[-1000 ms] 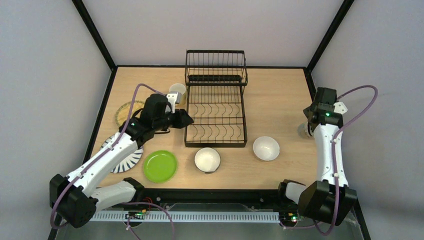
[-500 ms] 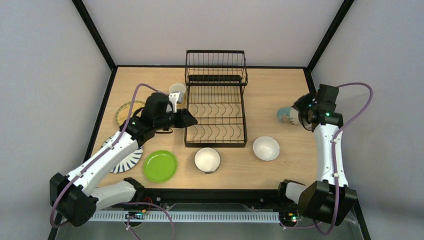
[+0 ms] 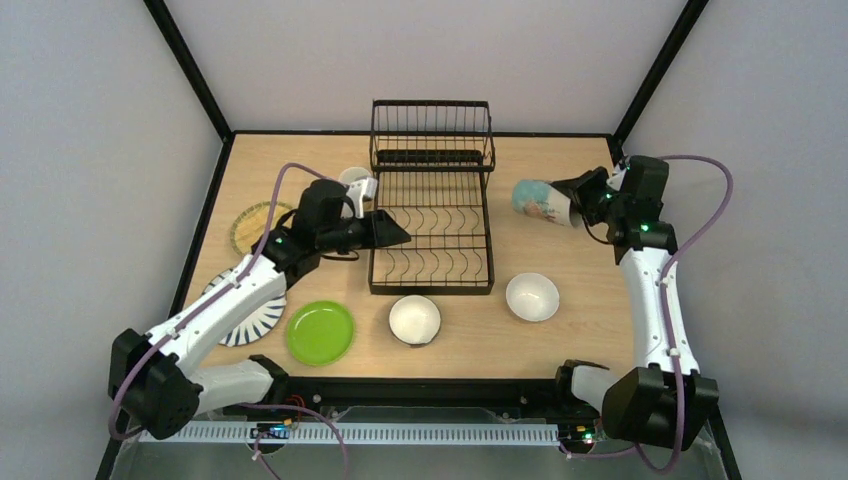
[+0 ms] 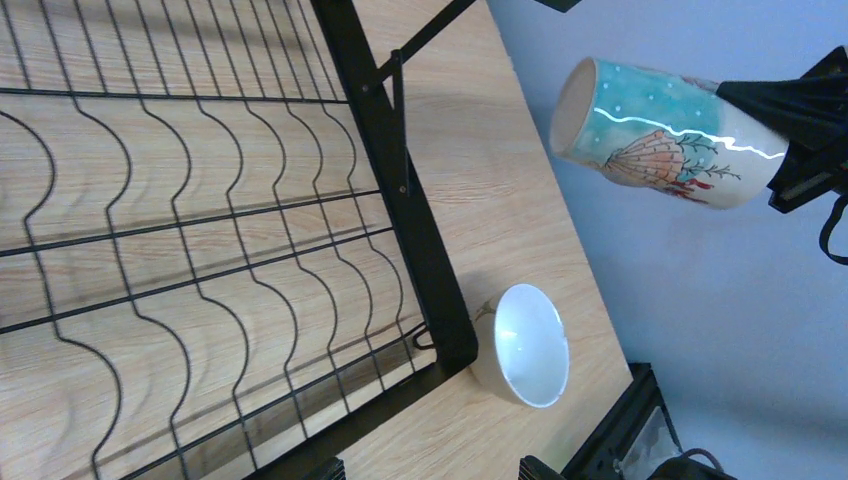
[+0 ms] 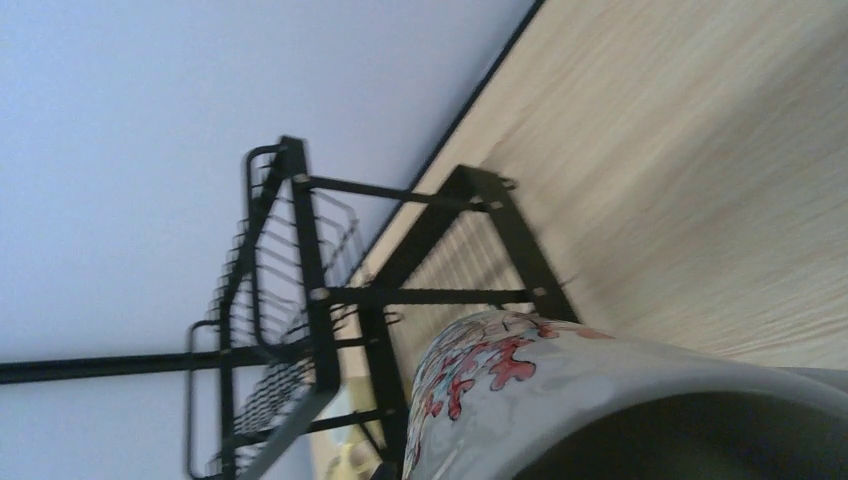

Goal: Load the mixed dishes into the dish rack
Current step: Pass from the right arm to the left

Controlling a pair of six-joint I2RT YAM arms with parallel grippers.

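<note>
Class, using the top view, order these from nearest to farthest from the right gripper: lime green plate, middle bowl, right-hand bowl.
1. Right-hand bowl, right side.
2. Middle bowl, before the dish rack.
3. Lime green plate, left side.

**Rack mid-table, dishes round its left and near sides**

The dish rack [image 3: 431, 288] stands mid-table, its tall basket end toward the far edge. Just left of that end sits the mug [image 3: 348, 177]. Further left, by the left edge, lies the first plate [image 3: 248, 224]. Toward the near-left corner lies the second plate [image 3: 258, 322], partly under the left arm, with the third plate [image 3: 320, 332] just to its right. The left bowl [image 3: 415, 319] sits just before the rack's near end, and the right bowl [image 3: 532, 296] off its near-right corner. The left claw [image 3: 395, 233] hangs over the rack's left side. The right claw [image 3: 572, 198] holds a cup [image 3: 538, 201] sideways above the table, between rack and right edge.
</note>
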